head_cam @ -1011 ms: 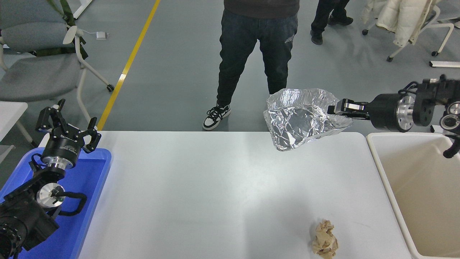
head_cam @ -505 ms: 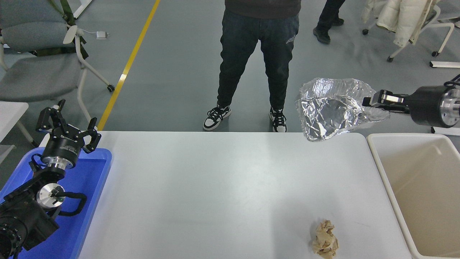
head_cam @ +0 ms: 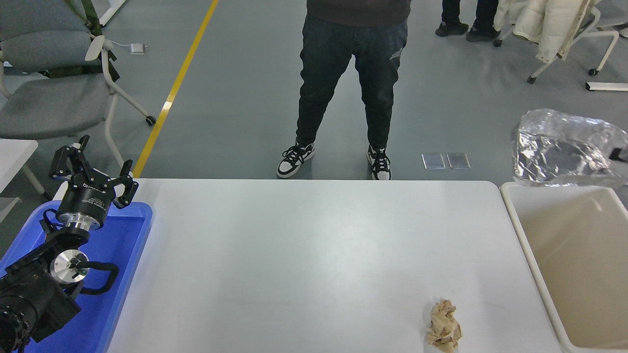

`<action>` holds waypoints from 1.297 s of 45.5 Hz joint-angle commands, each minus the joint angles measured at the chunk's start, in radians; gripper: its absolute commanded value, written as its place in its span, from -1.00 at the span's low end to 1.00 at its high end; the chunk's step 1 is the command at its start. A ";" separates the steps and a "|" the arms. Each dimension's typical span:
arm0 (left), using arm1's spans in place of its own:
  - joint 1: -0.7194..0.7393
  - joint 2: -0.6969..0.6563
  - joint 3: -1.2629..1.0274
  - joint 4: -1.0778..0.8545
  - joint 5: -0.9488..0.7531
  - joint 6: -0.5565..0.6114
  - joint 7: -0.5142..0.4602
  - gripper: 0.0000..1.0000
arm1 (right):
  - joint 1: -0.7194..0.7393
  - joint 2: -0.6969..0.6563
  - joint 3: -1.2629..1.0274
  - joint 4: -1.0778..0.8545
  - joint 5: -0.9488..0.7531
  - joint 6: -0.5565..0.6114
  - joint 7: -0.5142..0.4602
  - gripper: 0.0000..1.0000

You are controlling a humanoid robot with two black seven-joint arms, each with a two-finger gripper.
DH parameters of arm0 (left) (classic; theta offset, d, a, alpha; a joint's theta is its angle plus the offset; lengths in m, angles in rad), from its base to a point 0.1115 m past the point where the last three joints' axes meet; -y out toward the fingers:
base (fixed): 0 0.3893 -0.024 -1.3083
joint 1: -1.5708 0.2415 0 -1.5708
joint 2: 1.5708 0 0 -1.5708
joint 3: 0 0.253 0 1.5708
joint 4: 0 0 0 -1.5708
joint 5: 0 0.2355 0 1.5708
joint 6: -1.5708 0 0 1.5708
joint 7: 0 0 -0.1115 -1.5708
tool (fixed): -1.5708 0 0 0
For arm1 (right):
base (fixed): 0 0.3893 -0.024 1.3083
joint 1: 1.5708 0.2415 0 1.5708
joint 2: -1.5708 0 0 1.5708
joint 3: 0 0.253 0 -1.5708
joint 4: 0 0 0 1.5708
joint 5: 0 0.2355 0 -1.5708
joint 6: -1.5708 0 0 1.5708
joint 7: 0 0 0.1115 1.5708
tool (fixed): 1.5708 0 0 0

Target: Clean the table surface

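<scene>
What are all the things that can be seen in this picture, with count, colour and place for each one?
Large matte white tabletop: one, white, centre.
Crumpled brown paper ball: one, tan, on the tabletop, near right.
Crinkled silver foil sheet: one, silver, in the air above the tub's far edge.
Beige plastic tub: one, beige, right of the tabletop.
Blue plastic tray: one, blue, left of the tabletop.
Grey office chair: one, grey, far left.
Yellow floor line: one, yellow, left floor.
Standing people's legs: two pairs, dark trousers, beyond the table.
Left gripper: one, black, open, parked above the tray.
Right gripper: one, black, barely visible at the right edge.
</scene>
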 commanded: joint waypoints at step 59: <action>0.000 0.000 0.000 0.001 0.000 0.001 0.000 1.00 | -0.622 0.748 0.028 -0.985 0.704 -0.175 -0.159 -1.00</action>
